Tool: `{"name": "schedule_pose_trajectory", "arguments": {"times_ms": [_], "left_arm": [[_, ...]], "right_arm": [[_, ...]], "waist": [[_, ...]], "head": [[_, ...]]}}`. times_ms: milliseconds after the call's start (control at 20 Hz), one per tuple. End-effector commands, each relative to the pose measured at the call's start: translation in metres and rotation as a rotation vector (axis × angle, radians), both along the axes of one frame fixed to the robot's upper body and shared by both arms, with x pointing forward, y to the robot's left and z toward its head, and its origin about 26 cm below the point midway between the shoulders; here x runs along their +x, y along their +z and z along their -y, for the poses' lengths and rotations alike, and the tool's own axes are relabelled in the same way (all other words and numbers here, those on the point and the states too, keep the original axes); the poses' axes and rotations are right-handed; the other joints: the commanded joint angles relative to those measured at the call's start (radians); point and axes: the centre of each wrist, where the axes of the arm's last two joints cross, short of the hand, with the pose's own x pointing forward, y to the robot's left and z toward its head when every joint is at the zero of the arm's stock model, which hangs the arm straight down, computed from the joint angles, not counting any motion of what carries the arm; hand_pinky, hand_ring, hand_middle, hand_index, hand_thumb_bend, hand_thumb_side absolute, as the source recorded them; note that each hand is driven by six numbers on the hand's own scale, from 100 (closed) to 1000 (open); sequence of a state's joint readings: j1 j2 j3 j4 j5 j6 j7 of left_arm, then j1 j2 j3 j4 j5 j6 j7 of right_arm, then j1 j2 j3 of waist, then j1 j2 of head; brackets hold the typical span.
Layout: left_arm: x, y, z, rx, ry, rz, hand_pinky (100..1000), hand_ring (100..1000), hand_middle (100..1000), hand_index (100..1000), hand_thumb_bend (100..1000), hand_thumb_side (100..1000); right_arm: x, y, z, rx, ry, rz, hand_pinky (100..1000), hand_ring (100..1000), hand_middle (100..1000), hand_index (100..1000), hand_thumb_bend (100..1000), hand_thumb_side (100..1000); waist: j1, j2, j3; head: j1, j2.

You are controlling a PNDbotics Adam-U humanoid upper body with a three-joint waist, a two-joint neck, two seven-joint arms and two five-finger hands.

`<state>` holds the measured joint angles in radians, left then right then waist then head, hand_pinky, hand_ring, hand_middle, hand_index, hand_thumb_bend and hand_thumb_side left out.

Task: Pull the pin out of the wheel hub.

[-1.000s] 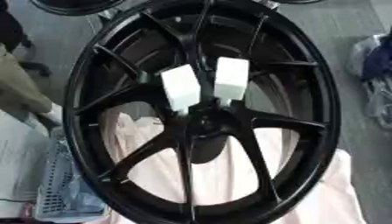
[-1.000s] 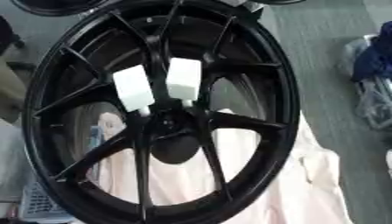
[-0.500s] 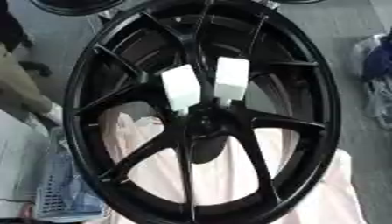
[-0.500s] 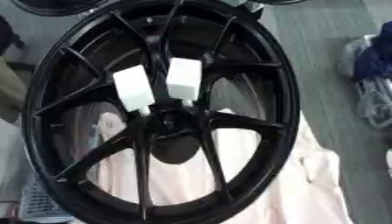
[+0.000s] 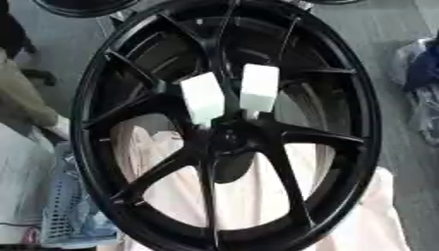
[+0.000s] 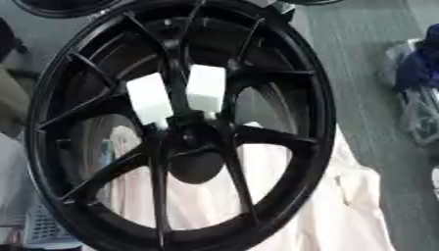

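Black wheel (image 5: 225,127); 2 white blocks (image 5: 202,98) by hub.

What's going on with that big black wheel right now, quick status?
Neither hand in view. Black wheel face-up, two white blocks sticking out by the hub, none pulled. Pale cloth behind the spokes; nothing blocking the hub centre.

Wheel rim (image 5: 360,122) bottom cut off; pin indiscernible.

Pale pink cloth (image 5: 257,191) spread at near centre and right, grey floor (image 6: 360,59) at far right, blue and clear plastic bags (image 5: 420,83) at right edge, light mesh basket (image 5: 60,215) at near left, second dark rim (image 5: 82,6) at far left
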<state>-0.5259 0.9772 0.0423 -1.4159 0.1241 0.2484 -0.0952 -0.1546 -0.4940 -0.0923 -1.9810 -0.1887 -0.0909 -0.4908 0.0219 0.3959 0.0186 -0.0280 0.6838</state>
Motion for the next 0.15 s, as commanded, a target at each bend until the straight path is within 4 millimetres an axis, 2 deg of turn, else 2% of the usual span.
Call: {"name": "schedule_pose_trajectory", "arguments": {"times_ms": [50, 150], "left_arm": [[-0.011, 0.031, 0.012, -0.033, -0.06, 0.156, 872, 760, 628, 783, 100, 757], [-0.017, 0.037, 0.024, -0.063, -0.107, 0.227, 868, 749, 623, 777, 100, 746]], "right_arm": [[-0.002, 0.009, 0.002, -0.02, 0.002, 0.033, 779, 775, 796, 790, 100, 741], [-0.002, 0.01, 0.002, -0.026, 0.003, 0.037, 779, 775, 796, 791, 100, 739]], "waist": [[-0.002, -0.029, 0.003], [-0.003, -0.029, 0.004]], "head": [[-0.001, 0.001], [0.0, 0.001]]}}
